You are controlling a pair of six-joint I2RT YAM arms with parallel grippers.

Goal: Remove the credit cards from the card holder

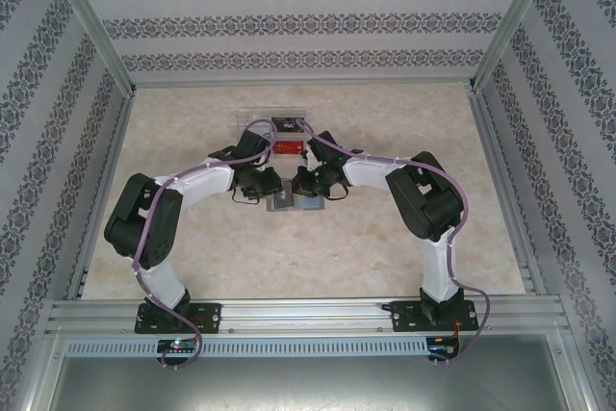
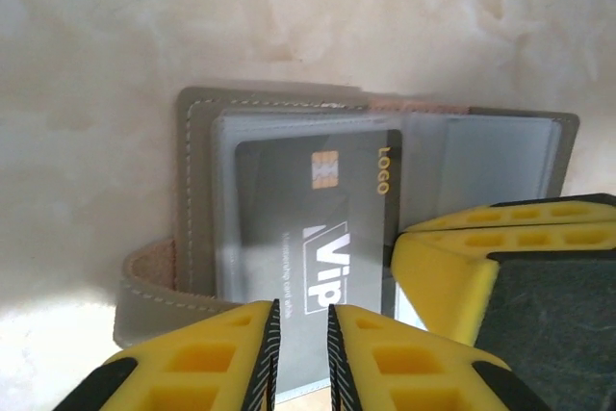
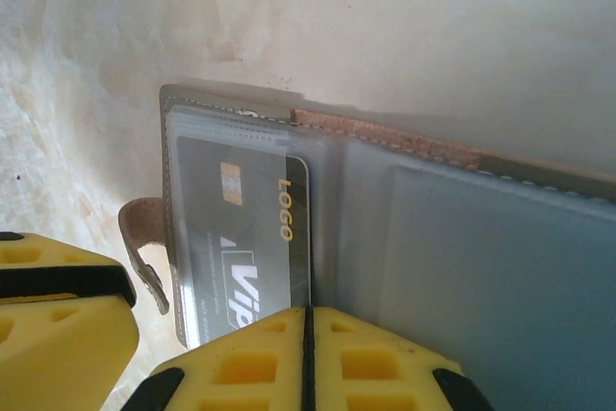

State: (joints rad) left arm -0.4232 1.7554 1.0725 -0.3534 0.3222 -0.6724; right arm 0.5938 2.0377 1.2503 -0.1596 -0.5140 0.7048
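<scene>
On the counter (image 1: 192,238) one black card (image 2: 308,228) remains in the card holder (image 2: 197,190); left end effector (image 2: 303,313) slightly parted, right end effector (image 3: 308,317) clenched

Card holder (image 2: 197,199) open flat — black VIP card (image 2: 308,228) sleeved inside

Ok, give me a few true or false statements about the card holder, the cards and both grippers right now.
1. The card holder lies open on the table. True.
2. A black card sits in one of its slots. True.
3. The right gripper is wide open. False: its fingers are shut together, over the holder's middle.
4. The red card is inside the holder. False: it lies at the clear tray, beyond the holder.
5. The left gripper has a narrow gap between its fingers, over the black card's near end. True.
</scene>
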